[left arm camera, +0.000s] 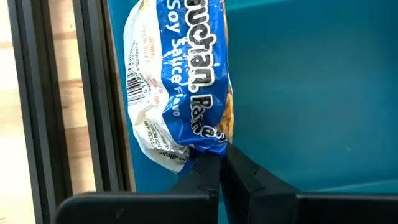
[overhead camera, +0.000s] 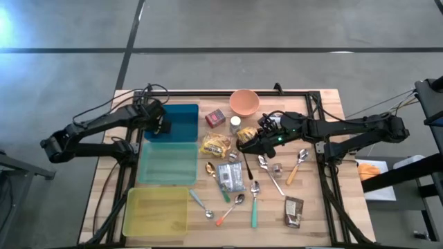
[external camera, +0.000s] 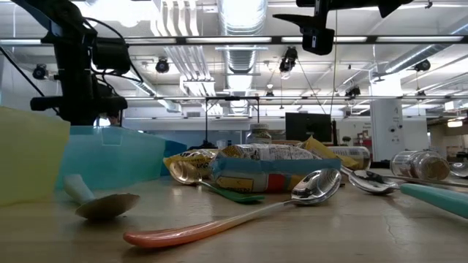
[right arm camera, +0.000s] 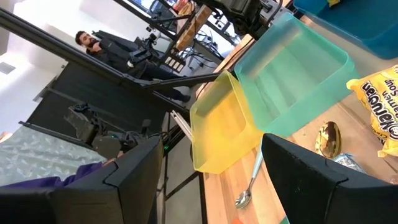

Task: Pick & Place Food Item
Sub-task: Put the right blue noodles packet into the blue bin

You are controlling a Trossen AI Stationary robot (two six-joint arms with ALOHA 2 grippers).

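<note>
The left gripper is clamped on one end of a blue ramen packet, which hangs over the blue bin, probably for dropping inside. The right gripper, its fingers apart, waits above the middle of the table. I count three bins: blue, green, and yellow.

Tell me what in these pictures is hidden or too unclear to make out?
- Blue ramen packet: its name runs off the left wrist picture's edge; the left gripper, shut on it, covers one corner.
- Same packet in the high view: hidden under the left arm over the blue bin.
- Small brown packet: print too small.
- Right gripper: open, and whatever lies beneath it is hidden.
</note>
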